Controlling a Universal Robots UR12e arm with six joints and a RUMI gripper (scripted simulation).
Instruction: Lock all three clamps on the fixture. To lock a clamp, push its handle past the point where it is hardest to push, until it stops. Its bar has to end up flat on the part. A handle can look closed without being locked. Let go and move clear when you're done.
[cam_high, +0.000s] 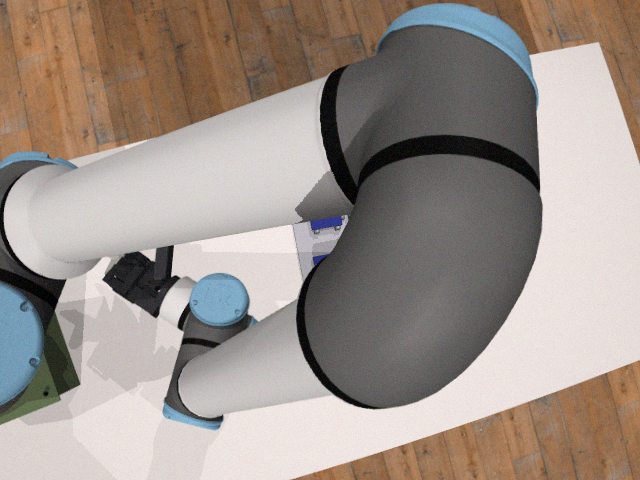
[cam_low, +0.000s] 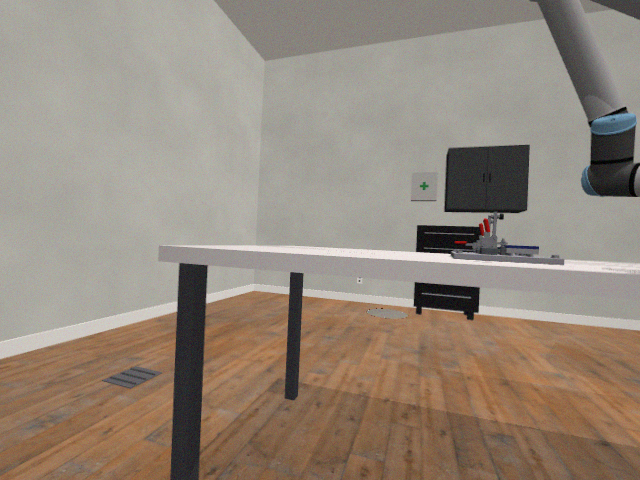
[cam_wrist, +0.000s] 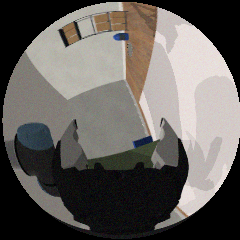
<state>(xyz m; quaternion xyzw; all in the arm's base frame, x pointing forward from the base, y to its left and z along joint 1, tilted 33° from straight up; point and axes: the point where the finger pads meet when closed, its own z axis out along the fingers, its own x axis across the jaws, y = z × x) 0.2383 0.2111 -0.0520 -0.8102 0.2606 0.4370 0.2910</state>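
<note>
The grey fixture plate (cam_low: 506, 256) lies on the white table, seen from the side in the exterior view. On it stand clamps with red handles (cam_low: 484, 227); two handles point up and one red handle (cam_low: 461, 241) lies level to the left. A blue part (cam_low: 522, 249) rests on the plate. In the top view only a corner of the fixture (cam_high: 320, 237) with blue pieces shows under the arm's elbow. My gripper (cam_high: 135, 276) is open and empty, near the robot base, far from the fixture. In the wrist view the fingers stand wide apart with nothing between them.
The arm's large elbow (cam_high: 423, 206) hides most of the fixture from above. The green robot base block (cam_high: 51, 372) stands at the table's left edge. A dark cabinet (cam_low: 486, 178) and drawers (cam_low: 445, 297) stand by the far wall.
</note>
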